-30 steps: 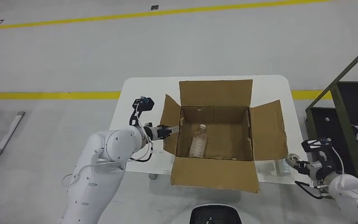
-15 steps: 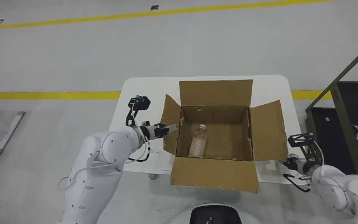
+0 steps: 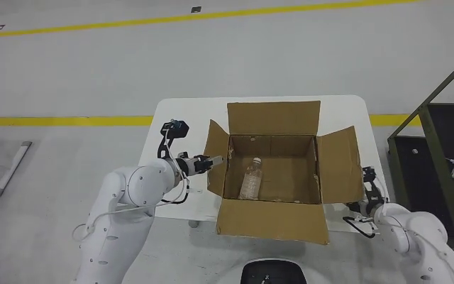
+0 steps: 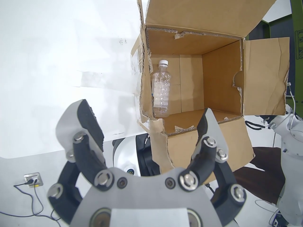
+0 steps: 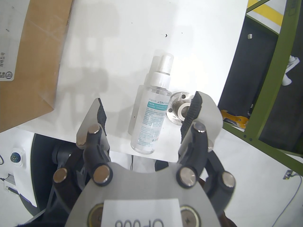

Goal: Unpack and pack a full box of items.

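Note:
An open cardboard box (image 3: 273, 213) stands on the white table (image 3: 184, 121), its flaps spread out. Inside, near its left wall, lies a clear plastic water bottle (image 3: 251, 179) (image 4: 161, 88) with a white cap. My left gripper (image 3: 217, 162) (image 4: 145, 109) hovers open at the box's left flap (image 3: 216, 153), holding nothing. My right gripper (image 3: 363, 206) (image 5: 148, 106) is open at the table's front right corner. Its fingers straddle a clear spray bottle (image 5: 153, 100) lying on the table, without touching it.
A round metal flange (image 5: 178, 109) lies right beside the spray bottle, close to one right fingertip. A green metal rack (image 3: 425, 142) stands just off the table's right edge. The table's left part and far strip are bare.
The right arm has swung in from beyond the table's right side to the front right corner, over the spray bottle. The left gripper has drawn back slightly from the box.

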